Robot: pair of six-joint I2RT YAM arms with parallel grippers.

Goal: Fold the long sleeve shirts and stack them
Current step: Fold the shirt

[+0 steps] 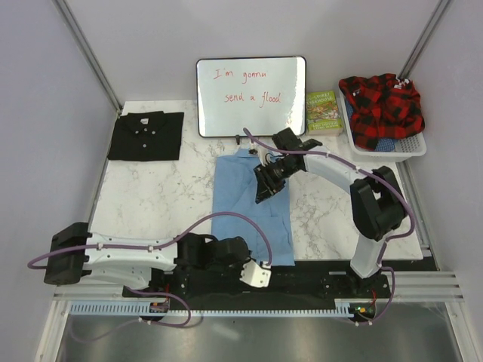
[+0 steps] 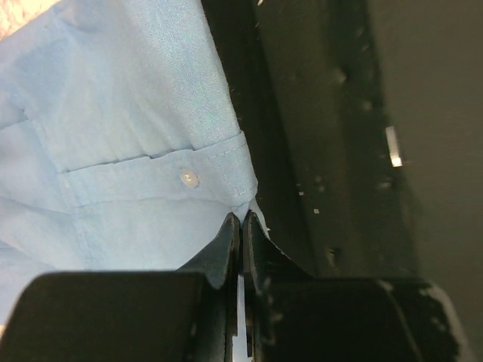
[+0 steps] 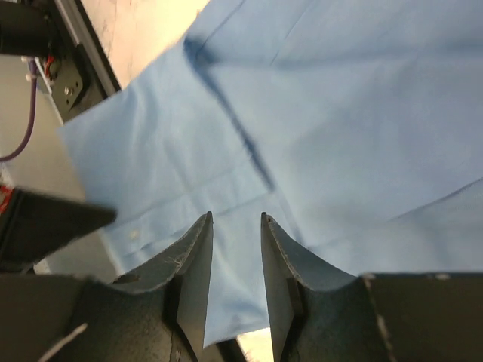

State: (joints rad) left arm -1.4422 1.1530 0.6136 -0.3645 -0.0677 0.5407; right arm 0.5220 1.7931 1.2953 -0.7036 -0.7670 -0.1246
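- Done: black shirt [image 1: 146, 136], folded flat, far left.
- Pending: light blue shirt [image 1: 253, 207], centre, a long strip; cross-folds and stacking remain.
- left gripper [image 2: 240, 222] pinched tight on its near edge; right gripper [image 3: 235, 222] part-open, empty, above it.

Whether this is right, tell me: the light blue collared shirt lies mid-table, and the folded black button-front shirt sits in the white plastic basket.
One error: the folded black button-front shirt lies on the marble table at its far left, not in the white plastic basket, which holds red-and-black plaid cloth. The light blue collared shirt does lie mid-table. The top external view shows it.
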